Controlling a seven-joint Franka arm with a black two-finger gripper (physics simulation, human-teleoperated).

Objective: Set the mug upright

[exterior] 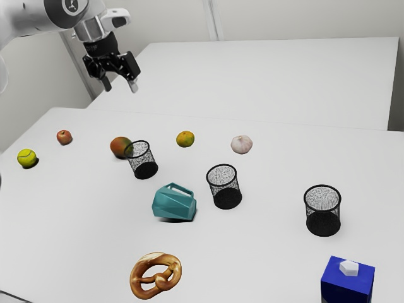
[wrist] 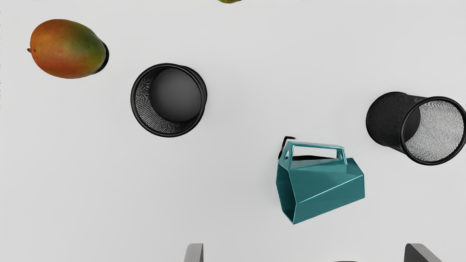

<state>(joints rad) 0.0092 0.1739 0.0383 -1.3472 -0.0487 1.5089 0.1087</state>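
Here's the exterior view, looking from the arm's [exterior: 38, 17] side, above the desk [exterior: 271, 259], angled down across it toward the wall [exterior: 303, 19], far enough back to catch the tool [exterior: 120, 89]. And the wrist view, up at the tool [wrist: 304, 251], closer in, facing almost straight down! Both share the desk's middle: mango [wrist: 65, 49], one cup [wrist: 174, 94], mug [wrist: 327, 189], another cup [wrist: 386, 120].

A white worktop [exterior: 265, 265] holds a teal mug [exterior: 173, 205] lying on its side, three upright black mesh cups [exterior: 226, 198], a pretzel [exterior: 163, 257], a blue carton [exterior: 346, 287], garlic [exterior: 241, 144], a mango [exterior: 120, 147], a citrus fruit [exterior: 185, 139], an apple [exterior: 64, 137] and a tennis ball [exterior: 26, 158].
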